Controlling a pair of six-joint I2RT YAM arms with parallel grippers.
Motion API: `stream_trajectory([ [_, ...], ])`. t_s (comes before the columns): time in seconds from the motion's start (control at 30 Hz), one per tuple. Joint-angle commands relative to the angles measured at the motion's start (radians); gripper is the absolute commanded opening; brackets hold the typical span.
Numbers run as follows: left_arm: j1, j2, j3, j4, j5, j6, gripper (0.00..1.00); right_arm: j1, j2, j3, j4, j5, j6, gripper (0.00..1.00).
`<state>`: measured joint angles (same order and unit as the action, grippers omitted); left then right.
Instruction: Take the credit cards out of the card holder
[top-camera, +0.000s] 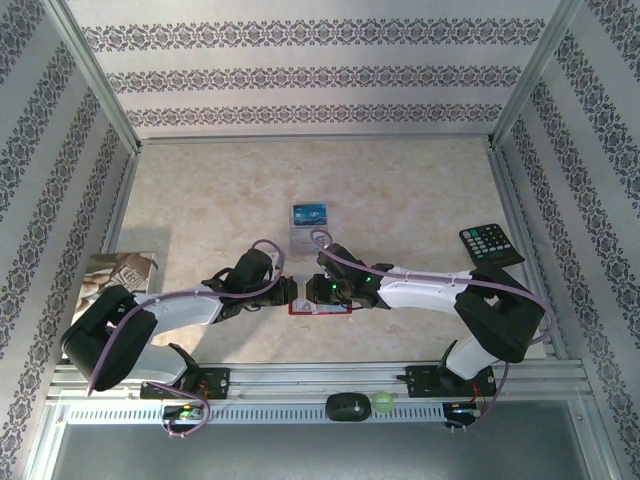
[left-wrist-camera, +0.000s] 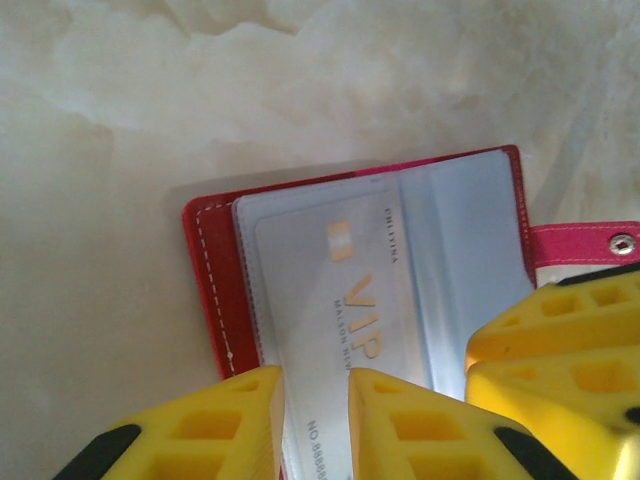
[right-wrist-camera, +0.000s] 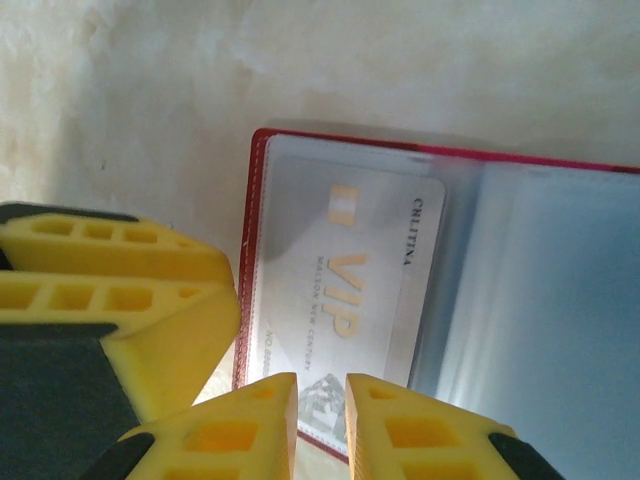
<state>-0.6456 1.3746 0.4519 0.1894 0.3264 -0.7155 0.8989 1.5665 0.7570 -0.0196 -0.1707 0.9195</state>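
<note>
Two credit cards, the blue card (top-camera: 310, 214) and the silver-grey card (top-camera: 303, 238), already lie out on the desk (top-camera: 420, 190), just beyond the card holder (left-wrist-camera: 210, 270). It lies open by the middle of the near edge. One clear sleeve holds a pale VIP card (left-wrist-camera: 330, 300); the other sleeve looks empty to me.

I judge this the last extraction. My left hand (left-wrist-camera: 317, 420) and right hand (right-wrist-camera: 320, 425) are both narrow, each hovering just above the open holder and clamping nothing I can see. Next, one must pin the holder while the other slides the card out.
</note>
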Motion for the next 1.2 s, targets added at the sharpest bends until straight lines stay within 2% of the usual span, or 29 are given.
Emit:
stream_trajectory([
  [0.0, 0.01, 0.023, 0.016, 0.013, -0.026, 0.032, 0.24, -0.018, 0.02, -0.021, 0.033, -0.008, 0.049, 0.21],
  [0.3, 0.011, 0.049, 0.042, -0.062, -0.079, 0.047, 0.17, -0.038, 0.058, -0.031, 0.048, -0.012, 0.058, 0.22],
  [0.6, 0.01, 0.08, 0.045, -0.112, -0.081, 0.051, 0.12, -0.046, 0.094, -0.024, 0.054, -0.019, 0.064, 0.22],
  [1.07, 0.01, 0.129, 0.039, -0.124, -0.044, 0.059, 0.07, -0.049, 0.126, -0.059, 0.191, -0.094, 0.104, 0.19],
  [1.17, 0.01, 0.132, 0.042, -0.129, -0.042, 0.06, 0.06, -0.05, 0.135, -0.068, 0.217, -0.101, 0.113, 0.13],
])
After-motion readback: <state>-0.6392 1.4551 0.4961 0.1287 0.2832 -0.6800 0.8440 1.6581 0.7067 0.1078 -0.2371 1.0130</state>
